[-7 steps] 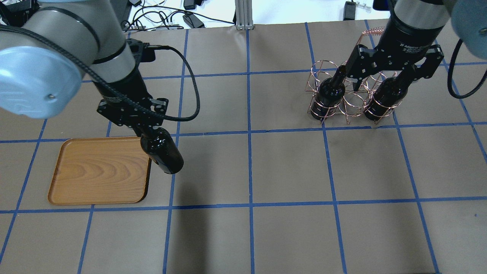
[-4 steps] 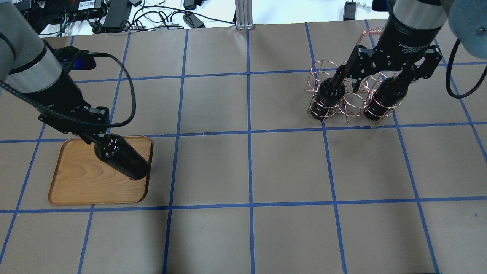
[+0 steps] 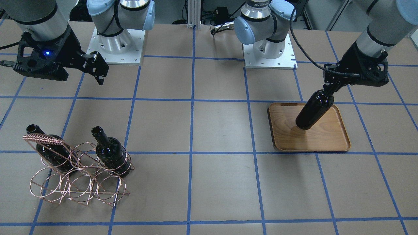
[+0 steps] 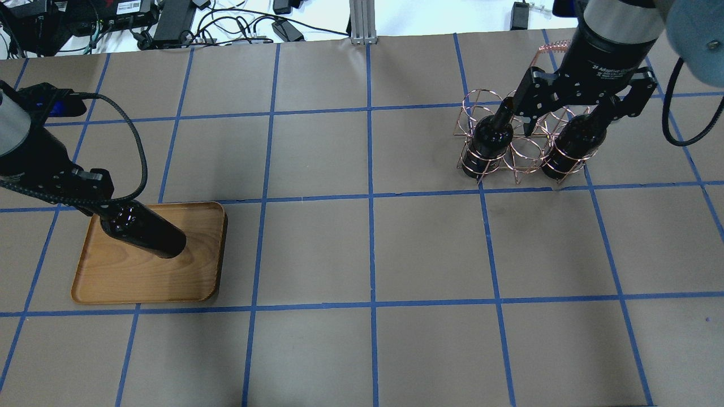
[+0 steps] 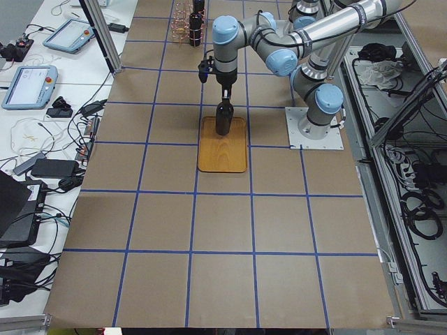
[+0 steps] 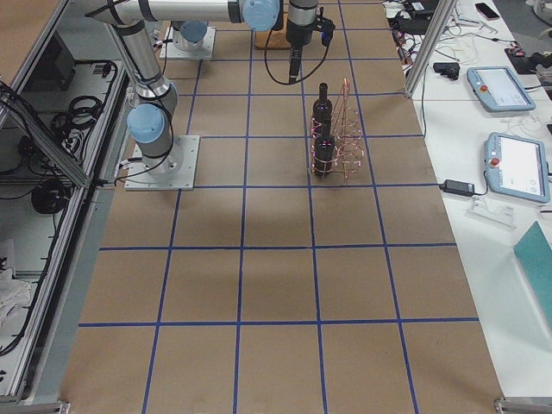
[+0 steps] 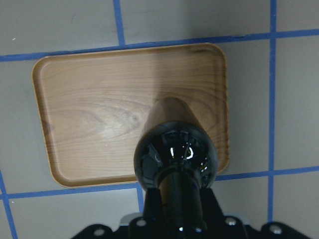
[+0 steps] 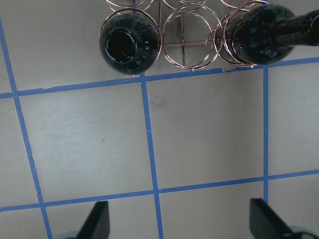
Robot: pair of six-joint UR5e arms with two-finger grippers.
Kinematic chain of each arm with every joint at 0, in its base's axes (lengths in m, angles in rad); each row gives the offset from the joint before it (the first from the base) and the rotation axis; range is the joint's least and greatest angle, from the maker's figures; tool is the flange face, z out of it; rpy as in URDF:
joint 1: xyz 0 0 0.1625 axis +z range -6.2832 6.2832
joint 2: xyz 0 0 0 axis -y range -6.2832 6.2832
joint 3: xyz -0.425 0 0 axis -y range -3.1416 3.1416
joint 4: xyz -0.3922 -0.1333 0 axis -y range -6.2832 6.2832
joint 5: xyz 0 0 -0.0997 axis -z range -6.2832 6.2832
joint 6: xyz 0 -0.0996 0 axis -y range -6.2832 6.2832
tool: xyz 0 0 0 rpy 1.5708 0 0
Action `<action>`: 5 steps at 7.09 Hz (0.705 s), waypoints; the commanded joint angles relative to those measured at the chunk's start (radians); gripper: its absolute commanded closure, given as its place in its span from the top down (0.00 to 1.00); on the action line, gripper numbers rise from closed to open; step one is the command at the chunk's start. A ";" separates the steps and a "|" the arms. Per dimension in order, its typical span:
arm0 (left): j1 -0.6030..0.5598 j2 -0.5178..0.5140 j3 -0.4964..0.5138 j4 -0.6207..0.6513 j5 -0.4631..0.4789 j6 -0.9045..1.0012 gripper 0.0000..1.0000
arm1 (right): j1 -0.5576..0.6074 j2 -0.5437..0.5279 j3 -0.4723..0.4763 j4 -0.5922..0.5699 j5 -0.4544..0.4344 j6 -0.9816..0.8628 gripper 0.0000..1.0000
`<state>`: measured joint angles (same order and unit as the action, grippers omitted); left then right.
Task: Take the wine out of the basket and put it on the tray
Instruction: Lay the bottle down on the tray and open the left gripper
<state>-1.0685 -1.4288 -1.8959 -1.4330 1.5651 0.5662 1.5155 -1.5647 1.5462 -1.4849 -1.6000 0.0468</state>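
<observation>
My left gripper is shut on the neck of a near-black wine bottle, also seen in the front view. The bottle hangs upright over the wooden tray, in its half toward the table's middle; I cannot tell whether it touches the wood. The copper wire basket stands at the far right with two more bottles in its rings. My right gripper is open and empty, hovering beside the basket, on my side of it.
The brown table cover carries a blue tape grid. The two arm bases are bolted at the robot's edge. Cables and power bricks lie beyond the far edge. Tablets rest on a side bench.
My left gripper carried the bottle toward the table's left end, from beside the tray's inner edge to over the tray. The right gripper stayed open beside the basket.
</observation>
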 commanded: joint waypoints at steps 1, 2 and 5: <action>0.068 -0.010 -0.023 0.046 -0.031 0.050 0.16 | 0.000 0.000 0.000 0.000 0.000 0.001 1.00; 0.067 -0.007 -0.038 0.046 -0.030 0.050 0.16 | 0.000 0.000 0.000 0.000 0.000 0.001 1.00; 0.067 -0.002 -0.064 0.062 -0.020 0.044 0.21 | 0.000 0.000 0.000 0.000 -0.001 -0.001 1.00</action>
<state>-1.0021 -1.4322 -1.9545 -1.3736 1.5420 0.6117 1.5155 -1.5647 1.5463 -1.4849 -1.6003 0.0462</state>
